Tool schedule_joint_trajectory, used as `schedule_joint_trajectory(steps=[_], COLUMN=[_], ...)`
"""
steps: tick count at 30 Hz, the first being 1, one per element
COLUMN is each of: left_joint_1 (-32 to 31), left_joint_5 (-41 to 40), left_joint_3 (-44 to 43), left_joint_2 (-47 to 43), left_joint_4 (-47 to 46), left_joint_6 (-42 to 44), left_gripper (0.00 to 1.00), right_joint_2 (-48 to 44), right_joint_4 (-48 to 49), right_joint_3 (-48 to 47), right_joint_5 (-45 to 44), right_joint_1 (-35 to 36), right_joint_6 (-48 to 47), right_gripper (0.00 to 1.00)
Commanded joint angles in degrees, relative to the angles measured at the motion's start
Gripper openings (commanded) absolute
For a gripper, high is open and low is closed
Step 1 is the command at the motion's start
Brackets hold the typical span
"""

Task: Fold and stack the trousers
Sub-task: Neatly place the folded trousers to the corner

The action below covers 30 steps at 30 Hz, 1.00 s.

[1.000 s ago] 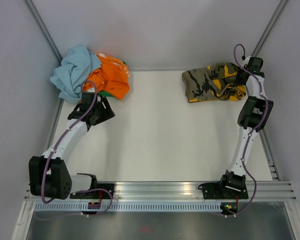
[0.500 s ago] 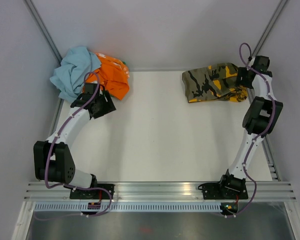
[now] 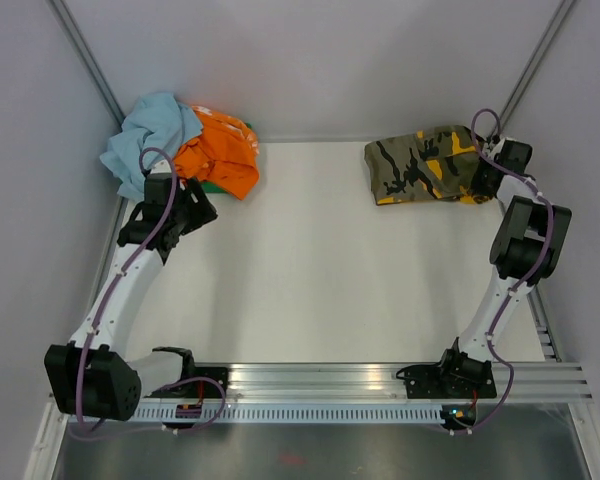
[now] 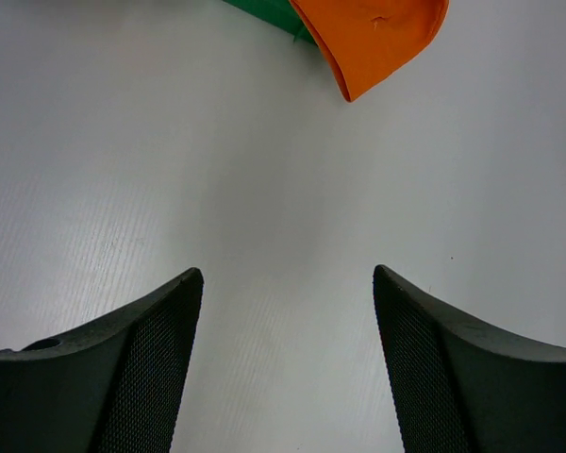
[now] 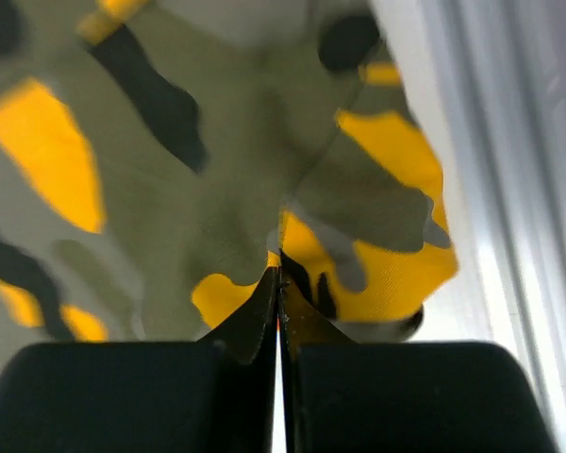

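Note:
The camouflage trousers [image 3: 420,165] lie bunched at the table's far right, olive with black, grey and orange-yellow patches. My right gripper [image 3: 485,172] is at their right edge. In the right wrist view its jaws are pressed together, and the tips of the right gripper [image 5: 279,269] pinch a crease of the trousers [image 5: 217,142]. My left gripper [image 3: 195,205] hovers at the far left, just in front of a pile of other clothes. The left wrist view shows the left gripper [image 4: 286,274] open over bare table, with nothing between its fingers.
A pile of clothes sits in the far left corner: a light blue cloth [image 3: 145,140], an orange cloth [image 3: 220,155] and a strip of green cloth [image 4: 274,11]. The orange cloth [image 4: 373,38] reaches toward the left gripper. A metal rail [image 3: 540,300] runs along the table's right edge.
The left arm has risen a little in front of the clothes pile. The right gripper has shifted a little along the trousers' right edge and closed there.

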<state>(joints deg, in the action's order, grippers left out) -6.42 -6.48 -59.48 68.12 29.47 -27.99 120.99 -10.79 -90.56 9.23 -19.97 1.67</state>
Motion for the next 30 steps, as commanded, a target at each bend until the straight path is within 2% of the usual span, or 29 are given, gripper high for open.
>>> schedule_joint_trajectory(steps=[1, 4, 6, 7, 12, 14, 15, 16, 18, 19, 21, 25, 29, 30], left_joint_1=[0.3, 0.3, 0.3, 0.3, 0.3, 0.3, 0.3, 0.3, 0.4, 0.5, 0.9, 1.0, 1.0, 1.0], left_joint_5=[-1.7, -1.7, -1.4, -1.3, 1.1, 0.0, -0.6, -0.9, 0.2, 3.1, 5.9, 9.4, 13.4, 14.7], left_joint_3=[3.0, 5.9, 8.8, 8.9, 9.3, 8.3, 7.1, 6.4, 5.9, 6.1, 5.4, 2.4, 2.9, 3.8], left_joint_2=[-4.2, -7.8, -11.8, -11.9, -13.3, -11.8, -11.1, -10.6, -9.6, -9.4, -8.5, -9.1, -15.0, -17.8], left_joint_4=[-2.0, -2.8, -3.3, -3.3, -4.0, -2.3, -1.5, -0.5, -1.4, -2.7, -6.0, -7.0, -9.0, -9.4], left_joint_6=[-1.4, -3.7, -6.3, -6.3, -5.1, -5.0, -5.3, -5.3, -3.9, -2.9, 0.2, 4.5, 8.1, 8.4], left_gripper=[0.78, 0.78, 0.79, 0.78, 0.78, 0.79, 0.80, 0.81, 0.89, 0.99, 1.00, 1.00, 1.00, 1.00], right_joint_2=[1.2, 2.3, 0.8, 0.7, -13.5, -17.1, -20.4, -21.8, -26.0, -27.4, -32.4, -41.5, -50.8, -52.8], right_joint_4=[4.1, 4.5, -5.2, -5.3, -0.7, 1.1, 1.5, 1.1, -0.2, -0.9, 0.2, 3.8, 2.5, 4.7], right_joint_3=[-1.0, -1.8, -5.0, -5.1, 3.3, 5.8, 6.5, 7.1, 8.2, 8.8, 11.7, 18.9, 23.8, 25.5], right_joint_5=[2.3, 2.5, 2.6, 2.6, 11.3, 17.9, 19.2, 20.9, 22.7, 23.9, 24.4, 21.1, 20.4, 20.9], right_joint_1=[-1.1, -1.2, -1.4, -1.4, -1.3, -1.0, -0.3, 0.0, 0.7, 0.9, 0.8, 0.8, 0.9, 1.1], right_joint_6=[-0.1, -1.1, -0.9, -0.9, 3.9, 5.7, 7.6, 8.1, 8.3, 9.1, 11.0, 15.5, 18.3, 19.9], right_gripper=[0.00, 0.00, 0.00, 0.00, 0.01, 0.16, 0.44, 0.60, 0.77, 0.94, 0.98, 0.98, 0.98, 0.98])
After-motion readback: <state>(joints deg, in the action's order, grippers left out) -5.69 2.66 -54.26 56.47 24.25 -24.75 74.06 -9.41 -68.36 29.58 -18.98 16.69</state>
